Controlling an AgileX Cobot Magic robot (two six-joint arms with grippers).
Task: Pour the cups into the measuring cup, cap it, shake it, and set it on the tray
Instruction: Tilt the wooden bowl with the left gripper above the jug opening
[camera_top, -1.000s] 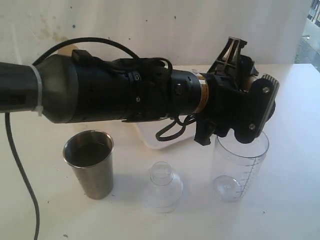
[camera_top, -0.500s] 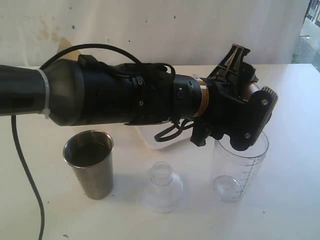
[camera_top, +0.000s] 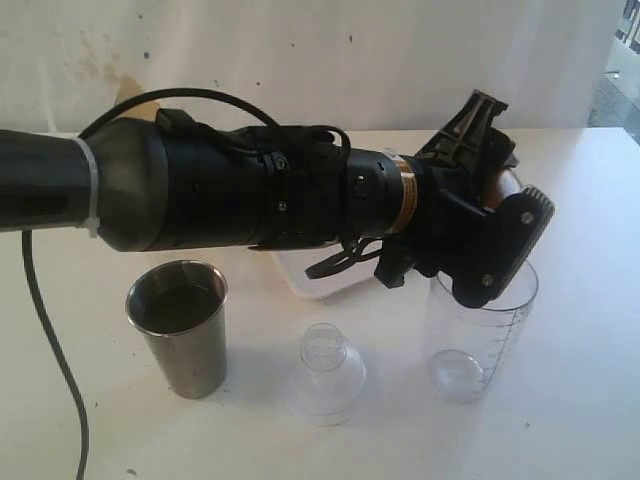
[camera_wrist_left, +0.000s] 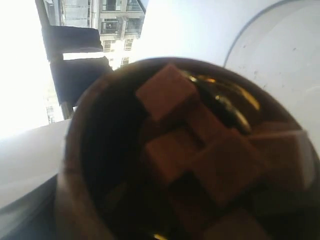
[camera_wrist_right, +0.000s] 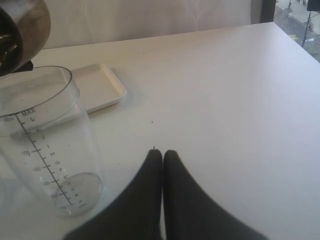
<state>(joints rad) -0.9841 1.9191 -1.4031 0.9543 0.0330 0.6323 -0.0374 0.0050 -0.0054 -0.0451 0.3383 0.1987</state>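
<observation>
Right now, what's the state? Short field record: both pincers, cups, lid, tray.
left pincer: shut on brown cup, tipped above measuring cup
brown cup: brown cubes inside
measuring cup: upright, looks empty
right pincer: shut, holding nothing, near measuring cup
steel tumbler: upright, contents unclear
lid: on table, between steel tumbler and measuring cup
tray: flat on table, beyond measuring cup
</observation>
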